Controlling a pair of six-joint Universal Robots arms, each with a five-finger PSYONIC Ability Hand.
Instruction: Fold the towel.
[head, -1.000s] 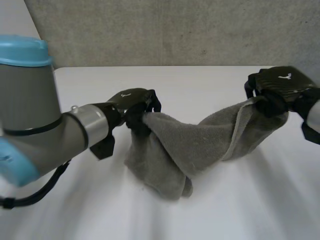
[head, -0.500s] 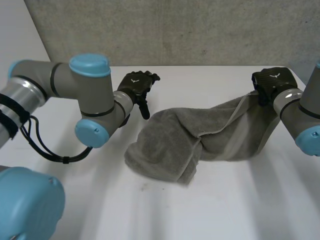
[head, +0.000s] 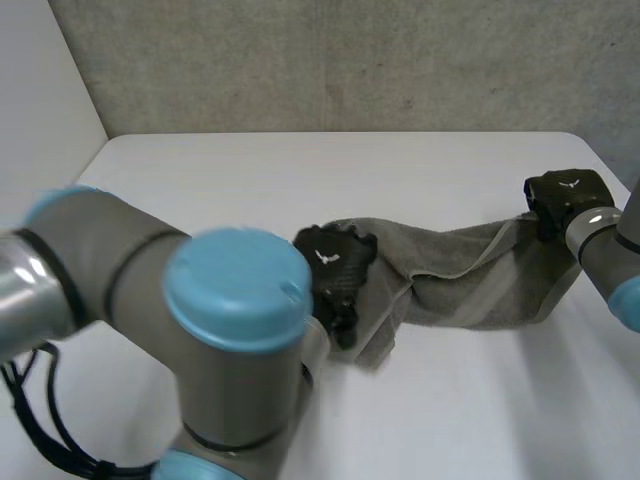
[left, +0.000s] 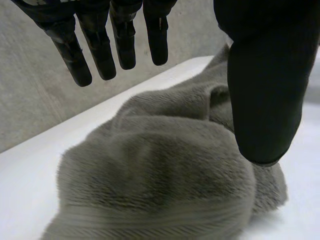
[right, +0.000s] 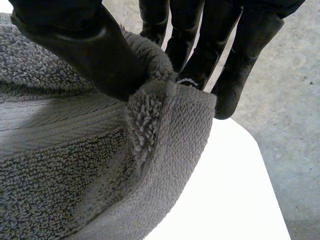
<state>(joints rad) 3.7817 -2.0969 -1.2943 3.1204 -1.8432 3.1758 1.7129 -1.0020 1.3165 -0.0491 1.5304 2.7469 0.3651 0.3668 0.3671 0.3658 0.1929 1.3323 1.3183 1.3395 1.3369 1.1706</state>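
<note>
The grey towel (head: 470, 285) is lying bunched on the white table (head: 230, 180), stretching from the middle toward the right side. It is rumpled rather than flat, with no clean fold in it yet. The right hand (head: 565, 192) is holding the towel's right end: in its wrist view the thumb (right: 75, 45) and fingers (right: 200, 45) are pinching a hemmed edge near a corner, with the cloth rolling up between them. The left hand (head: 335, 272) is hovering over the heaped left end. Its fingers (left: 100, 45) are hanging straight and well apart from the thumb, gripping nothing, with the cloth lying just beneath the palm.

The job seems to be at the spreading-out stage — one end is secured and the other is waiting for a grip. The next move is probably asking the left hand to come down and close on an edge or corner of the heap rather than on a thick lump. Then the two hands can be drawing apart to flatten the cloth. Which fold is hiding that corner cannot be told from here, so finding it is likely the delicate part.
</note>
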